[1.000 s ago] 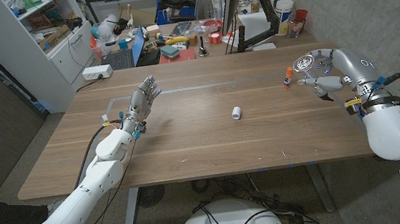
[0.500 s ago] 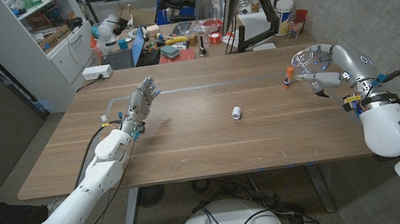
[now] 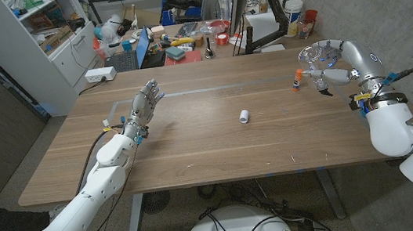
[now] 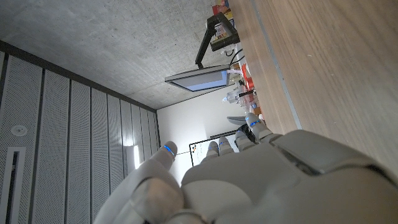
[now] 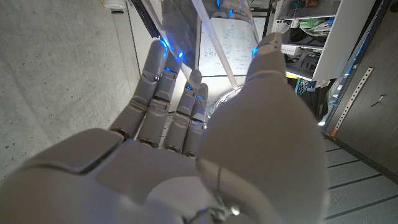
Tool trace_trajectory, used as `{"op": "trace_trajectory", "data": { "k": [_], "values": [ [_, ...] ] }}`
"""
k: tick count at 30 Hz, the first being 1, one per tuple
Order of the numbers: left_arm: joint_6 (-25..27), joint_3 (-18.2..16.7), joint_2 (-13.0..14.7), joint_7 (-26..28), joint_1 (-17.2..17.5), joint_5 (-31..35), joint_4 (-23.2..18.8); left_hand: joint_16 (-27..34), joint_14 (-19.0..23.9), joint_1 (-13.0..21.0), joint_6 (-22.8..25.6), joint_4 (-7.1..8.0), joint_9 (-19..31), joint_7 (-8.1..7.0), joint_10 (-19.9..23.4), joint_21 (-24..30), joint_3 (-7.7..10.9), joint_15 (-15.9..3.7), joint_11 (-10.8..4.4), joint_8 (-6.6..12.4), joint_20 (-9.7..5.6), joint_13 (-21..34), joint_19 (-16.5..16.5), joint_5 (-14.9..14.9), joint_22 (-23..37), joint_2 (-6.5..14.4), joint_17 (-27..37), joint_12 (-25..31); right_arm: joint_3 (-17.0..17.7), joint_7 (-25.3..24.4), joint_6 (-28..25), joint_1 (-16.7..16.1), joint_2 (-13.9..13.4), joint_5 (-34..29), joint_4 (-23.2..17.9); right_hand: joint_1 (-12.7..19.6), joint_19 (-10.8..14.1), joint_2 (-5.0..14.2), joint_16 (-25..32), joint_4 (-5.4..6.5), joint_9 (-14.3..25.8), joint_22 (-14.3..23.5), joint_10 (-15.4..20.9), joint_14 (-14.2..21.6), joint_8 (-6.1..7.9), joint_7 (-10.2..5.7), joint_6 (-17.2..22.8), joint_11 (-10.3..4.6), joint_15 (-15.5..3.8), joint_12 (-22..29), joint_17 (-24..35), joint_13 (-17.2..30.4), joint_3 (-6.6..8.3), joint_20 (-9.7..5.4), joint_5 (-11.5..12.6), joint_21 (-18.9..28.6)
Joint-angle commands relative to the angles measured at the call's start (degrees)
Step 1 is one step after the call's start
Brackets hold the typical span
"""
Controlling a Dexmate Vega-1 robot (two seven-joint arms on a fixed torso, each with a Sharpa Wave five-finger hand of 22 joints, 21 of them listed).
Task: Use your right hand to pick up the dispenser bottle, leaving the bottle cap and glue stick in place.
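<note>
My right hand point(image 3: 333, 73) grips a clear dispenser bottle point(image 3: 314, 56) above the table's far right corner, lifted off the wood. In the right wrist view the fingers point(image 5: 168, 93) and thumb wrap the transparent bottle point(image 5: 214, 43), whose inner tube shows. A small glue stick point(image 3: 296, 82) with an orange cap stands on the table just left of that hand. The white bottle cap point(image 3: 244, 116) lies on its side near the table's middle. My left hand point(image 3: 145, 108) hovers at the far left, fingers apart, holding nothing; its palm point(image 4: 261, 180) shows in the left wrist view.
The wooden table point(image 3: 210, 146) carries a faint tape outline point(image 3: 122, 104) by my left hand. A white power strip point(image 3: 100, 75) sits at the far left corner. Behind the far edge are a cluttered bench point(image 3: 181, 40), a monitor arm point(image 3: 254, 23) and cans point(image 3: 295, 16).
My right hand has raised the dispenser bottle and carried it a little toward the far edge. The glue stick, bottle cap and left hand have stayed put.
</note>
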Motion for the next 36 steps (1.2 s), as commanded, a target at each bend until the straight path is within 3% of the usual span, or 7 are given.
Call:
{"op": "trace_trajectory", "data": {
  "k": [1, 22, 36],
  "values": [
    [0.0, -0.6, 0.3, -0.3, 0.1, -0.4, 0.5, 0.1, -2.0, -0.3, -2.2, -0.09, 0.3, 0.12, -1.1, -0.1, -0.16, -1.12, 0.45, 0.32, -0.76, 0.1, -3.1, 0.2, 0.3, 3.3, 0.1, 0.3, -2.0, -1.7, 1.5, 3.0, -0.4, 1.8, 1.5, 15.9, -0.4, 18.65, 0.0, 1.88, 0.3, 0.1, 1.5, 6.2, 0.16, -4.04, 4.5, 0.41, -11.17, 0.3, 0.3, 1.9, 2.37, -8.79, 0.2, 0.3],
    [-0.3, -1.8, 1.7, -0.1, 2.1, -1.3, -0.7, 0.1, -2.0, -0.3, -2.2, -0.06, 0.3, 0.11, -1.1, -0.3, -0.22, -1.16, 0.27, 0.32, -0.84, 0.1, -3.0, 0.3, 0.3, 3.3, 0.1, 0.3, -3.6, -4.6, 6.6, 6.4, 1.1, 7.2, 4.5, 15.7, -0.8, 18.64, -0.2, 2.15, 0.4, -0.5, 1.6, 6.1, 0.13, -3.80, 4.8, 0.51, -11.14, 0.2, 0.4, 2.1, 2.48, -8.79, 0.2, 0.5],
    [-0.6, -3.5, 3.2, -0.6, 3.6, -2.8, -1.0, 0.1, -2.0, -0.2, -2.1, -0.06, 0.3, 0.09, -1.2, -0.4, -0.26, -1.10, 0.32, 0.33, -0.84, 0.1, -2.9, 0.3, 0.3, 3.3, 0.1, 0.2, -6.3, -5.9, 6.6, 9.1, 1.5, 7.5, 4.9, 15.7, -0.8, 18.58, -0.3, 2.21, 0.4, -0.8, 1.7, 6.3, 0.02, -3.74, 4.8, 0.52, -11.14, 0.2, 0.5, 2.2, 2.56, -8.83, 0.1, 0.9]
  ]
}}
